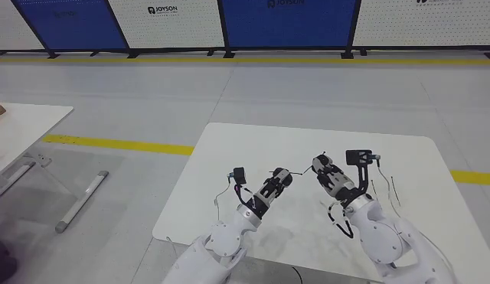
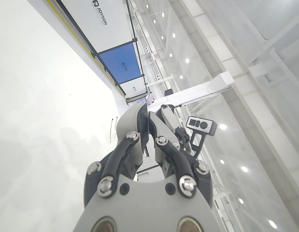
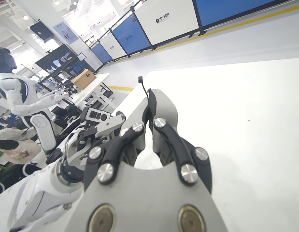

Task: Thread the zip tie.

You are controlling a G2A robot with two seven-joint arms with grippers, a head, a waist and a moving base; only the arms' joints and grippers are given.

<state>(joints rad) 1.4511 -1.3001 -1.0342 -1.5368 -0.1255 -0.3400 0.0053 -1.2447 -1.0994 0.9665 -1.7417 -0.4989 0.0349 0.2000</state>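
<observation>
right gripper point(image 3: 149, 95): fingers pressed together, pinching the zip tie point(image 3: 143, 86) by its strap, just under the head
zip tie: black and thin; the head end sticks out past the right fingertips, free in the air above the table point(image 1: 253, 142); the rest of the strap sticks out on the other side of the fingers
zip tie, top view: too thin to follow; a short dark line lies between the two gripper tips, cannot tell if it is the same strap
left gripper point(image 2: 147, 117): fingers pressed together; a thin pale edge shows between the pads, cannot tell whether anything is pinched there
both grippers: held above the middle of the table, tips turned toward each other, near but apart; the right one sits a little farther from the robot
loose ties point(image 1: 396, 190): a few thin black ones lying flat on the table, on the outer side of the right arm, apart from both grippers
table: white, rounded corners
small camera point(image 2: 201, 125): dark-faced box on a bracket at the right wrist, just beside the right gripper
second table point(image 1: 31, 123): white, off to the left, well apart
yellow line point(image 1: 115, 144): on the grey floor, passing behind the table
panels point(image 1: 287, 12): blue and white, standing in a row at the far side of the floor
</observation>
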